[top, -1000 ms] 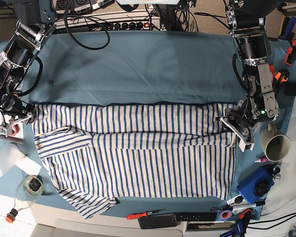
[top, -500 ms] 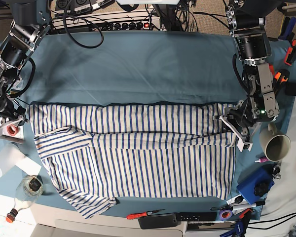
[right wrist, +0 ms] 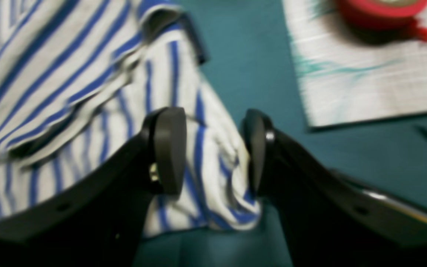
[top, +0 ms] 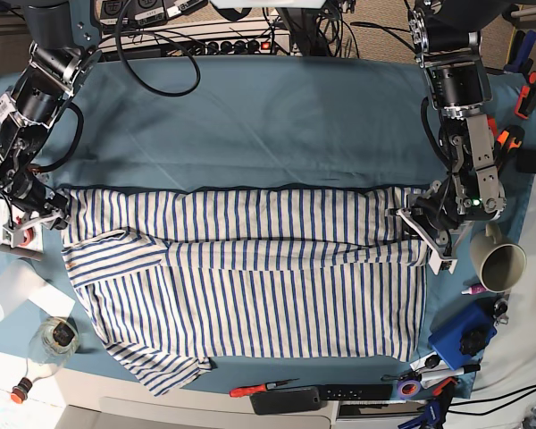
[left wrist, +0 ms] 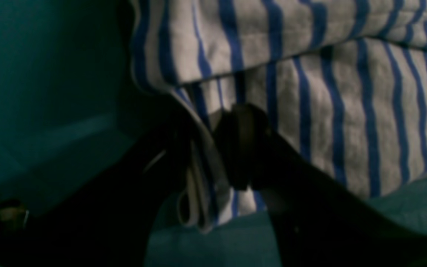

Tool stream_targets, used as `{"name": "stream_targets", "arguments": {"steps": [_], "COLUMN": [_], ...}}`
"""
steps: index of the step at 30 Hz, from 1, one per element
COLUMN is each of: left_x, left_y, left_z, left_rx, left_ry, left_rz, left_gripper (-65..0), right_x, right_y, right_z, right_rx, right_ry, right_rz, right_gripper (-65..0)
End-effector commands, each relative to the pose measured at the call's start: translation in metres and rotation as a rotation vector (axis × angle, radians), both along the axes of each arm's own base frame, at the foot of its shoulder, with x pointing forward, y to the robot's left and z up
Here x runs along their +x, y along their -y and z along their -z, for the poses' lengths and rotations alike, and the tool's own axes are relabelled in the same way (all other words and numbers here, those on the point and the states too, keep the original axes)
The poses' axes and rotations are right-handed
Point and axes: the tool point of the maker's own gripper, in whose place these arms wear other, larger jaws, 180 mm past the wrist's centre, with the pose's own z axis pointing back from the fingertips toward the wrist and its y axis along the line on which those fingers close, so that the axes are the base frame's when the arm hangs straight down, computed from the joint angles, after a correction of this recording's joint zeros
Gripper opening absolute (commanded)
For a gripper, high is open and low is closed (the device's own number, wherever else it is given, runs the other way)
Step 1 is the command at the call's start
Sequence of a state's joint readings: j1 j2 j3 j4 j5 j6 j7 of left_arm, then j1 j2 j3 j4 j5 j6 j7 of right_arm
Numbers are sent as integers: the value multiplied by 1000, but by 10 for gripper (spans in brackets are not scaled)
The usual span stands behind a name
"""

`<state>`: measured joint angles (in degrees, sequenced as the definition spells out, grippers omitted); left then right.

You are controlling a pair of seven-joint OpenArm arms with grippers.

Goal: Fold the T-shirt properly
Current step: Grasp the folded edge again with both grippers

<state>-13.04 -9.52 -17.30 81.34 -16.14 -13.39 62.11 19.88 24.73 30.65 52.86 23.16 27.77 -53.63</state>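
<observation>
The white T-shirt (top: 250, 277) with blue stripes lies flat across the blue-covered table (top: 268, 125), its far edge folded over toward the front. My left gripper (top: 422, 234) is at the shirt's right edge. In the left wrist view it (left wrist: 209, 155) is part open around a folded hem of the shirt (left wrist: 347, 111). My right gripper (top: 52, 213) is at the shirt's far left corner. In the right wrist view it (right wrist: 213, 152) is open, its pads apart on either side of the bunched corner of the shirt (right wrist: 50, 74).
A red tape roll (right wrist: 380, 7) on a white sheet (right wrist: 365, 85) lies just left of the shirt. A mug (top: 498, 264) and a blue box (top: 460, 335) stand at the right. A plastic cup (top: 4, 290), a bottle (top: 54, 340) and a screwdriver (top: 259, 387) lie along the front.
My right gripper went left with the shirt's left edge, then came back right; the edge now lies about where it was a second ago. The left arm has barely moved.
</observation>
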Motion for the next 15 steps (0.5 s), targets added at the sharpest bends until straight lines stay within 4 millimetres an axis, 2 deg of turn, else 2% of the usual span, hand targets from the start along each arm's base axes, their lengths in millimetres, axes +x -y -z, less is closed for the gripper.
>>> {"name": "stream_targets", "arguments": {"steps": [1, 4, 5, 9, 11, 12, 15], "left_x": [7, 7, 7, 7, 7, 6, 4], "left_y": [1, 0, 0, 0, 0, 0, 1], "left_z": [-9, -9, -9, -9, -9, -8, -7], "left_rx": [-1, 0, 0, 0, 0, 0, -1], "left_ry": [20, 19, 20, 20, 19, 18, 5], "left_rz": [7, 7, 7, 7, 7, 8, 10], "left_gripper": [-478, -478, -479, -479, -482, -508, -650], "right_x": [-3, -1, 0, 0, -1, -2, -4], "right_y": [-8, -12, -13, -13, -12, -11, -6], "right_z": [3, 2, 1, 1, 2, 3, 3], "right_rx": [23, 49, 53, 54, 50, 44, 26], "right_ry": [-42, -24, -21, -20, -25, -32, -45], "right_rz": [-31, -30, -29, -29, -28, -25, -11], "right_gripper": [-388, -406, -437, -631, -650, -650, -650]}}
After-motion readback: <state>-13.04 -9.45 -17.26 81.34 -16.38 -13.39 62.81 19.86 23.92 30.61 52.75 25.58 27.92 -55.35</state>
